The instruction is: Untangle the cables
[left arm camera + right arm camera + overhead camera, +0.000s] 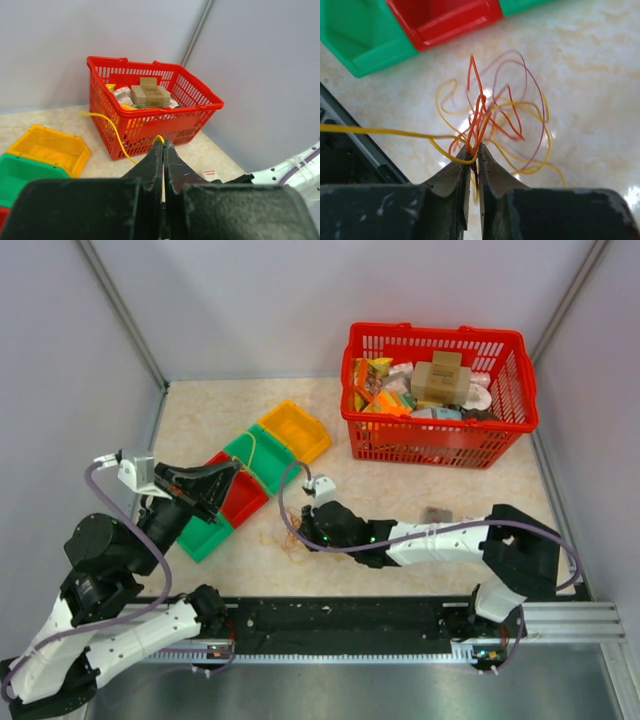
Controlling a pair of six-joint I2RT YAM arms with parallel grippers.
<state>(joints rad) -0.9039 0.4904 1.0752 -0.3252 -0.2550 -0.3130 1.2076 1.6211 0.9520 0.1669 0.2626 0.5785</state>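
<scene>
The cables are a small tangle (pixel 506 117) of thin orange, yellow and purplish loops lying on the marble table in front of the bins, faint in the top view (pixel 297 546). My right gripper (pixel 476 150) is low over the table and shut on several orange and yellow strands at the tangle's near edge; it also shows in the top view (pixel 303 532). My left gripper (pixel 163 142) is shut on one yellow wire (pixel 113 128), held in the air above the bins (pixel 236 469). A taut yellow strand (pixel 375 131) runs left from the right gripper.
A row of colour bins lies diagonally: yellow (pixel 296 430), green (pixel 262 456), red (pixel 238 496), green (pixel 204 536). A red basket (pixel 437 436) of packets stands at the back right. A small card (pixel 436 514) lies by the right arm.
</scene>
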